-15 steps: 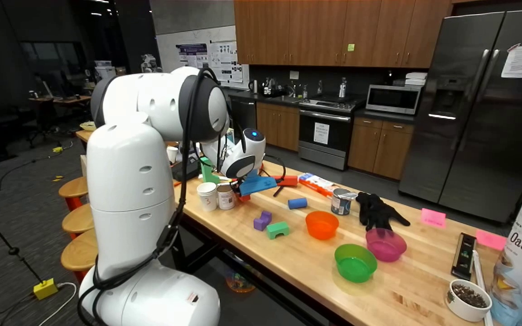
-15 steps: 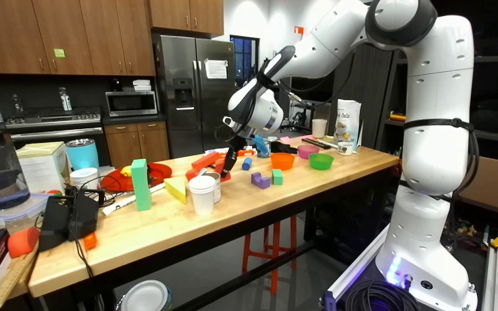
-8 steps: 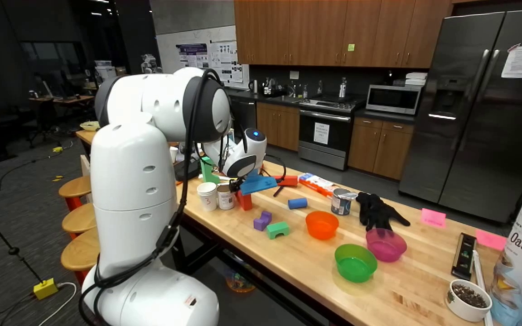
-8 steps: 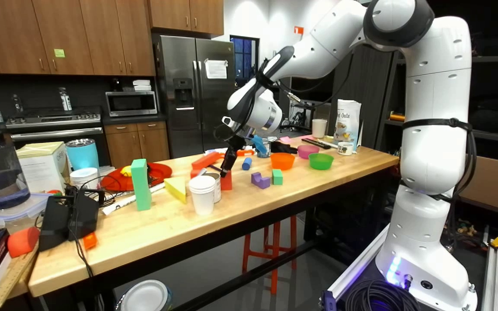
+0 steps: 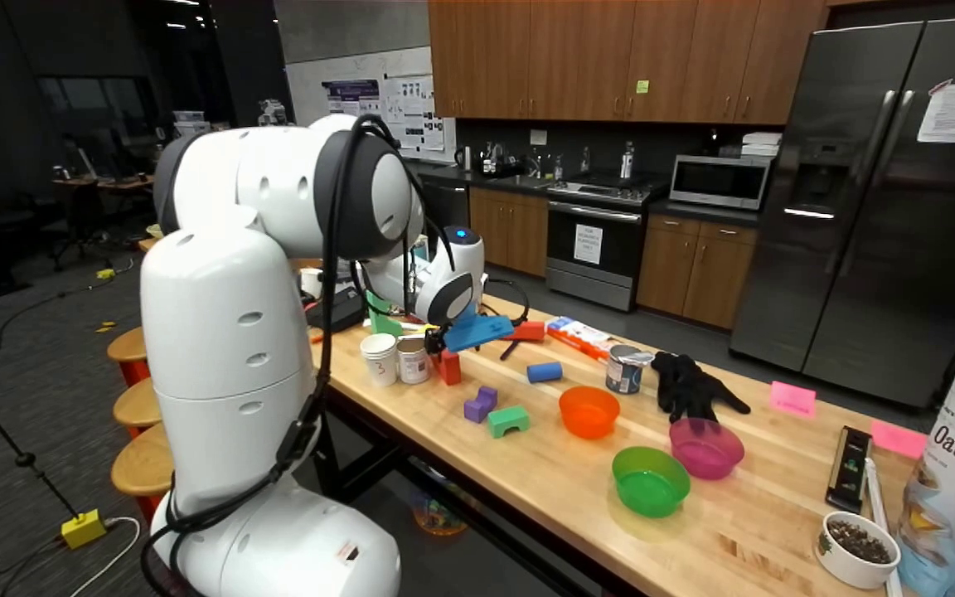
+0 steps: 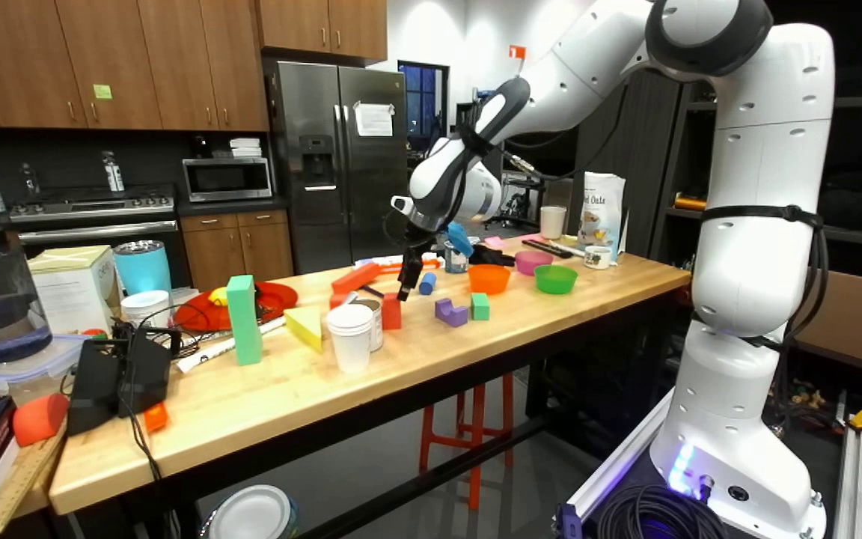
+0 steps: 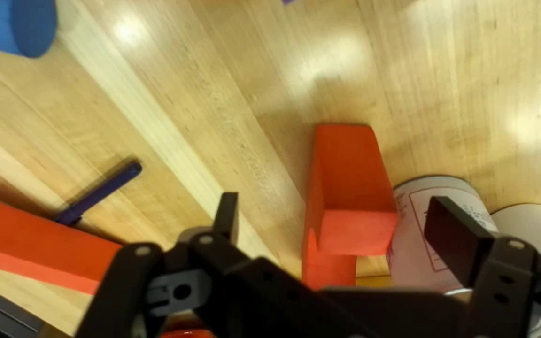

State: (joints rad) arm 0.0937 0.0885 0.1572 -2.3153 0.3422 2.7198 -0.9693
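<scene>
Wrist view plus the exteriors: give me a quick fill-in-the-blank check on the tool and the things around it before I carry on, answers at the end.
1. In the wrist view, the tool, by the red block, is ____, not shut.
2. The cylinder in that view's upper left corner is coloured ____.
3. In an exterior view, the digit marked on the white cup is ____.
4. The large word printed on the tall bag is ____.

Missing words: open; blue; 3; Oats.
</scene>
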